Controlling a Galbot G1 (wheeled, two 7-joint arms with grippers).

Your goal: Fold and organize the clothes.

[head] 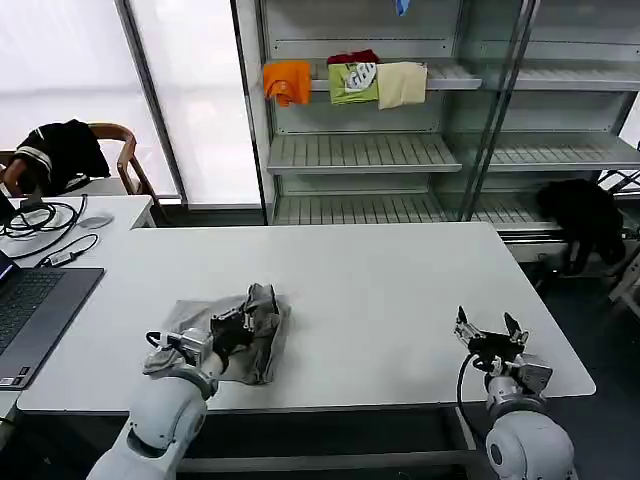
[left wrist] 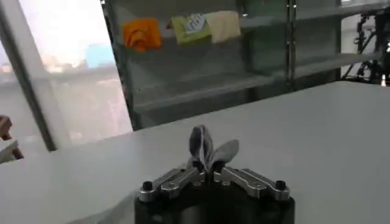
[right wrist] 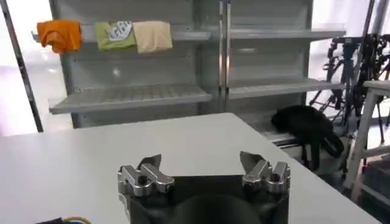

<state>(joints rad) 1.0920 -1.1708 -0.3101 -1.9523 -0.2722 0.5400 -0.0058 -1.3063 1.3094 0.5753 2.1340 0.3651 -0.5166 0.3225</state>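
1. Cloth bunched under the left hand (head: 232, 330) hides most of the shirt (head: 262, 322); no print or neckline can be made out on the crumpled grey heap.
2. Left hand is clamped on a fold of that shirt, which stands up between its fingers (left wrist: 183, 177) in the left wrist view.
3. Shirt lies on the white table (head: 400, 290) at about 8 o'clock, near the front edge.
4. Right hand (head: 490, 335) rests at 4 o'clock, well apart from the shirt, fingers (right wrist: 149, 173) spread wide with nothing between them.
5. Laptop (head: 30, 310) is cut off at 9 o'clock.
6. Shelves (head: 360, 150) stand at 12 o'clock, with orange, green and cream garments (head: 345, 82) on them.
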